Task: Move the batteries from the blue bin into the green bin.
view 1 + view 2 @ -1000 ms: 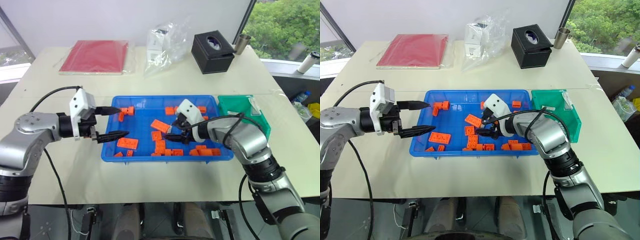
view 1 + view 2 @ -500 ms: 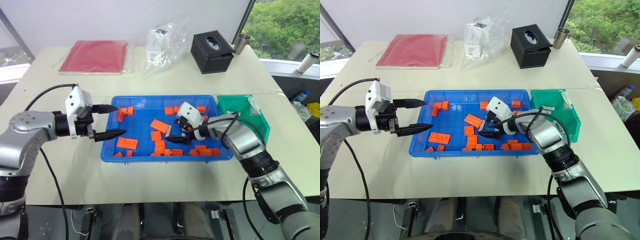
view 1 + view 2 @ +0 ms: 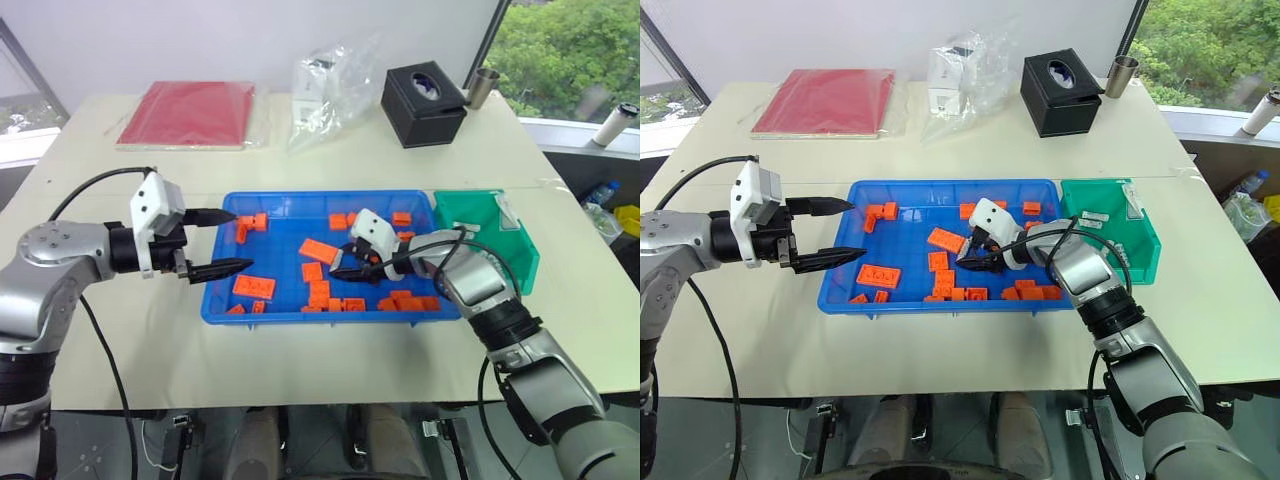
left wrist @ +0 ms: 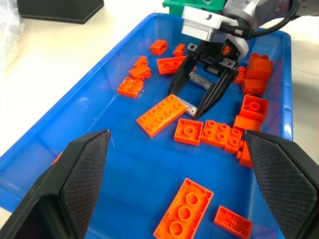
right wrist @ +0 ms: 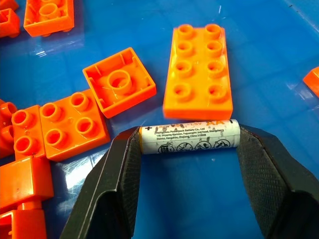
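Blue bin (image 3: 285,206): wide shallow tray at the middle of the table, long side running left to right; floor strewn with orange bricks.
Green bin (image 3: 530,262): smaller container touching the right end of the blue bin; a few small pale pieces inside (image 3: 1092,216), too small to identify with certainty.
Battery (image 5: 189,138): silver-grey cylinder with printed label, lying flat on the blue floor near the tray's middle, its two ends touching the inner faces of the right gripper's fingers; just beside a long eight-stud orange brick (image 5: 198,64).
Right gripper (image 3: 350,266): lowered into the blue bin, pointing left and down; fingers (image 5: 117,184) clamped end-to-end on the battery, which sits low against the tray floor.
Left gripper (image 3: 224,241): over the left edge of the blue bin, pointing right; fingers (image 4: 75,184) spread wide apart, nothing between them.
Orange bricks (image 3: 320,251): scattered flat pieces; a cluster along the near right wall, a single long one near the left, a pair at the far left corner.
Table (image 3: 330,370): pale surface beneath both bins.
Far side of table: red folder (image 3: 190,112) at left, crumpled clear plastic bag (image 3: 335,85) in the middle, black tissue box (image 3: 424,102) at right, metal cup (image 3: 485,86) just beyond it.
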Motion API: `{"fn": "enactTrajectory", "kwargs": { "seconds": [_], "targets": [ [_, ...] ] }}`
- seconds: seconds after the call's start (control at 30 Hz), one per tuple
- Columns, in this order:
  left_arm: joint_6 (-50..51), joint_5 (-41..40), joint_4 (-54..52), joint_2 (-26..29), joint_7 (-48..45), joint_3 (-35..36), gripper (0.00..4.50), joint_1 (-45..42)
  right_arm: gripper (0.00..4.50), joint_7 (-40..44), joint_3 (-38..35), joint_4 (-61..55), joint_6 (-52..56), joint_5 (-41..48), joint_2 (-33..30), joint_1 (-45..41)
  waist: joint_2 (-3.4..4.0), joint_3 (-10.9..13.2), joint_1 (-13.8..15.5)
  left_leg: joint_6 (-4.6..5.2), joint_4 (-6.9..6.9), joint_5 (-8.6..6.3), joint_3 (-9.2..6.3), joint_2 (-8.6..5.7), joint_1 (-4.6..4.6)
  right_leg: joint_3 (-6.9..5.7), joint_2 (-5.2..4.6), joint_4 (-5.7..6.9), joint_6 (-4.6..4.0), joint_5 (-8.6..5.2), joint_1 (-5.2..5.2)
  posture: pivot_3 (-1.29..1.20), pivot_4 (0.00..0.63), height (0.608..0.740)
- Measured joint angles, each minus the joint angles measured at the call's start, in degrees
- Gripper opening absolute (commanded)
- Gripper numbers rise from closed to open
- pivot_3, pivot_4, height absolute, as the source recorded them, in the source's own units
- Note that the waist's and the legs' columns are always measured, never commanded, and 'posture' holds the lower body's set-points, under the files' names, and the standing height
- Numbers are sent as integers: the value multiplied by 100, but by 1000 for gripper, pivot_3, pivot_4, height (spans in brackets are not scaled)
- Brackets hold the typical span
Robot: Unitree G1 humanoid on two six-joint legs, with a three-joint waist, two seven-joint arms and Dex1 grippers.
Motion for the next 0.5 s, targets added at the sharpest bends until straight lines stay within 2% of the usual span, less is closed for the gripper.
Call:
{"fn": "enactTrajectory", "kwargs": {
  "seconds": [0.13,0.3,0.5],
  "targets": [
    [-33,16,3,-2,-28,-2,4500,-2,2214,-155,-668,-742,790,380,-187,-1,2,1,10,0,0,0,0,0,-3,0,-1,0,0,0,-2,0,150,736],
    [-88,62,59,-18,-68,-35,4500,-25,2214,-549,-1819,-1445,1522,658,-919,-28,0,0,26,0,0,0,0,-2,-2,-1,-4,-3,-1,-1,0,0,150,736],
    [-114,92,241,-138,-172,-262,4500,-239,2214,-803,-2830,-1839,1864,657,-2001,923,0,0,74,0,-2,0,3,-3,0,0,-4,-5,-1,-1,-1,0,150,736]
  ]
}}
